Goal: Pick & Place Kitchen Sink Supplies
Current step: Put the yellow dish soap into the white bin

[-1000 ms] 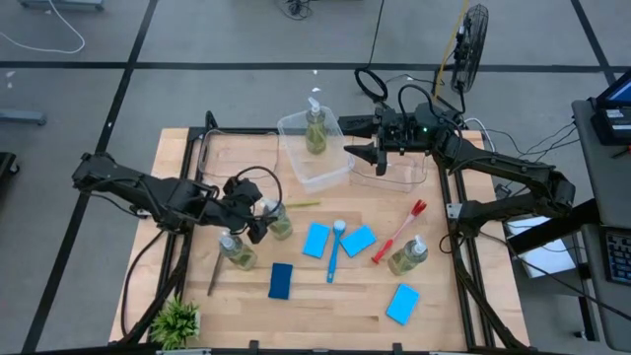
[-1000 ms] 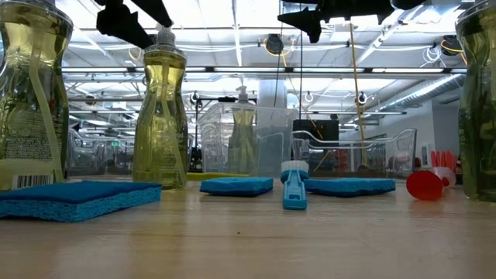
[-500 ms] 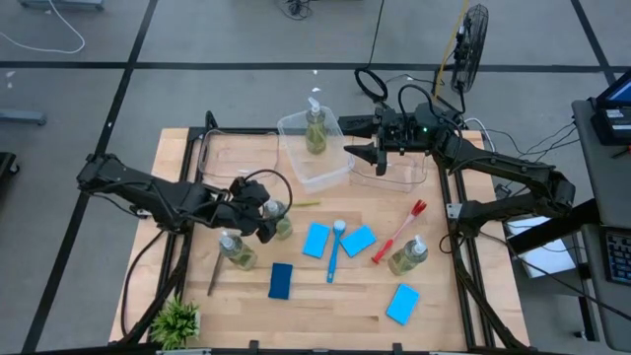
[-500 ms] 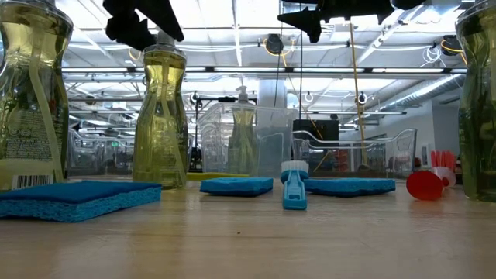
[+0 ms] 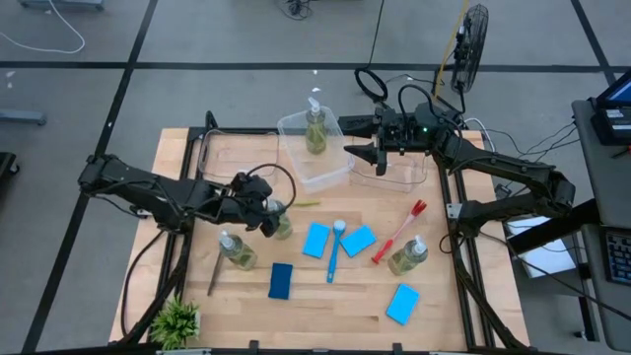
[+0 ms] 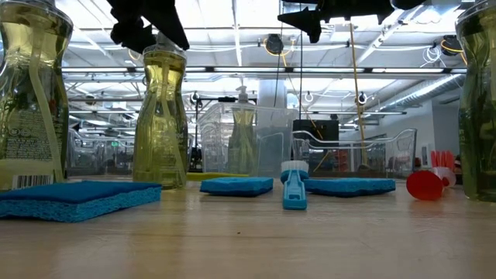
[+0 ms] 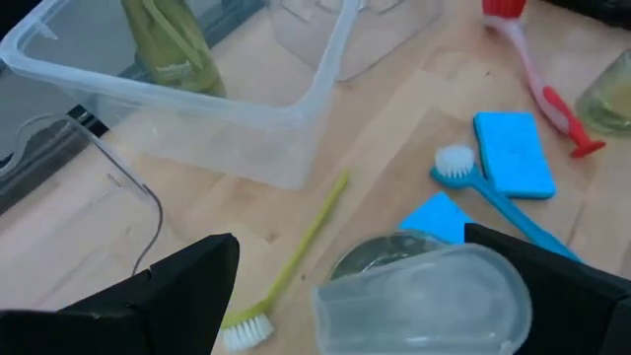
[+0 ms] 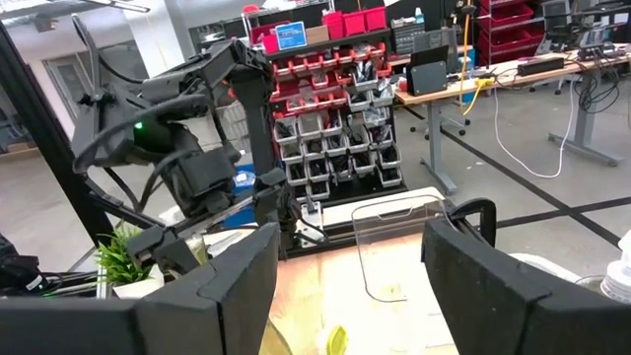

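Left end effector, left of centre in the high view, fingers apart around the white pump of a bottle; not clamped. Right end effector, upper right of centre, fingers apart and empty, above a clear bin. One bottle stands in the second bin; two more bottles, four sponges and the brushes lie across the lower counter.

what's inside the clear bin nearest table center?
One soap bottle stands inside the clear bin, toward its far end, pump top up. The rest of the bin floor looks bare. What lies directly under the bottle is covered.
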Tool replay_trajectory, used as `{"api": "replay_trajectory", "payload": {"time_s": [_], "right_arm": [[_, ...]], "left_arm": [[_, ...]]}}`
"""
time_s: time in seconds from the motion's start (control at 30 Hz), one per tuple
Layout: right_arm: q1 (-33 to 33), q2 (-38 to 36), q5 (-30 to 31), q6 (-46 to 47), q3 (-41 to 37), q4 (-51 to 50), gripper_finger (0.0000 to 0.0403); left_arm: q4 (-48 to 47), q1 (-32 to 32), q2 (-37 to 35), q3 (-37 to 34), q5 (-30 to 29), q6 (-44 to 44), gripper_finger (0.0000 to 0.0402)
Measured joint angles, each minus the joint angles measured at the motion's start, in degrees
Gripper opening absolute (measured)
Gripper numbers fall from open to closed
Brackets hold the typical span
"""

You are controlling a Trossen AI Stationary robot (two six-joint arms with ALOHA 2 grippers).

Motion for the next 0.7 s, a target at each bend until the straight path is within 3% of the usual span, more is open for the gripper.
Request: {"api": "replay_trajectory", "payload": {"time_s": [0.33, 0.7], "right_arm": [[0.01, 0.01, 0.00, -0.03, 0.00, -0.17, 0.0238], [0.01, 0.00, 0.00, -0.03, 0.00, -0.19, 0.0238]], "left_arm": [[0.44, -0.09, 0.81, -0.08, -0.13, -0.03, 0.0382], [0.82, -0.04, 0.84, -0.06, 1.36, -0.05, 0.0223]]}}
